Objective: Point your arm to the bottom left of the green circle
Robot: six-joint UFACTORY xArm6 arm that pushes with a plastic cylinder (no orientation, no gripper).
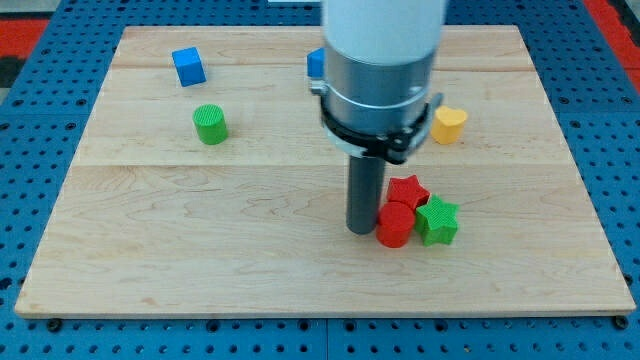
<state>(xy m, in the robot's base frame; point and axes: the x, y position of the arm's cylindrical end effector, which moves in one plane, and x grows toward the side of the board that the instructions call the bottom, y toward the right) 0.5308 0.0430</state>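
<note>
The green circle [210,124] is a short green cylinder at the board's upper left. My tip [361,231] rests on the board right of centre, far to the lower right of the green circle. The tip stands just left of a red cylinder [395,225], touching or nearly touching it. A red star [408,191] sits just above that cylinder and a green star [438,220] sits to its right.
A blue cube [188,66] lies at the upper left, above the green circle. A second blue block [316,64] is partly hidden behind my arm at the top. A yellow heart [449,124] lies to the right. The wooden board [200,250] sits on a blue pegboard.
</note>
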